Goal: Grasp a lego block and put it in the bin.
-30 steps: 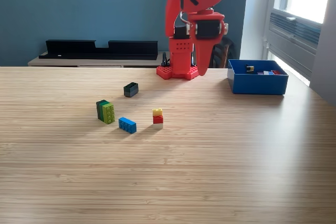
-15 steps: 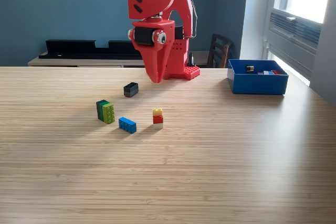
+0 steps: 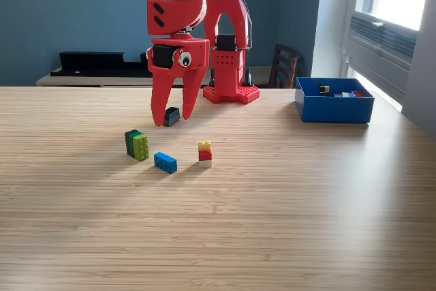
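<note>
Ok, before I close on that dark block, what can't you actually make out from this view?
- Dark block: partly behind the open gripper; with one exterior view, whether the fingertips straddle it or hang in front is unclear.
- Blue bin: its near wall hides most of the contents; the few pieces showing are too small to identify.
- Arm's top: cut off by the upper edge.

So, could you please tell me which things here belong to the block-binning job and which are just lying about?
Job:
- gripper, open
- dark block
- green blocks
- blue block
- yellow-red-white stack
- bin

Lying about:
- black trays
- chair
</note>
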Available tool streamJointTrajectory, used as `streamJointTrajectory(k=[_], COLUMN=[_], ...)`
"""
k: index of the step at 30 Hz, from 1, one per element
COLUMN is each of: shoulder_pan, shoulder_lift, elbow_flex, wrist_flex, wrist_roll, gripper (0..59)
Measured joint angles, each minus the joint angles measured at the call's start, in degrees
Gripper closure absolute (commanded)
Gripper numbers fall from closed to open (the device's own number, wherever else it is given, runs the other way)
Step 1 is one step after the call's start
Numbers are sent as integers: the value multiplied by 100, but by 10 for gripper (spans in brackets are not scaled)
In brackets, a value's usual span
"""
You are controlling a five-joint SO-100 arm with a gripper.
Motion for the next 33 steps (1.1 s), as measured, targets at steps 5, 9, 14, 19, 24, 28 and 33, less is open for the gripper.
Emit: streamJointTrajectory(k=[5, 9, 14, 19, 24, 28, 33], shoulder_pan=[35, 229, 360, 334, 185, 18, 26], shoulder_lift=[-703, -1204, -1600, -1934, -2206, -2320, -2399], elbow_flex=[-483, -1055, -1608, -1942, -2109, -2109, -2109], wrist_flex=[9, 149, 193, 193, 193, 193, 193], wrist_roll=[0, -9, -158, -325, -413, -439, -439], gripper=[339, 353, 369, 372, 369, 371, 378])
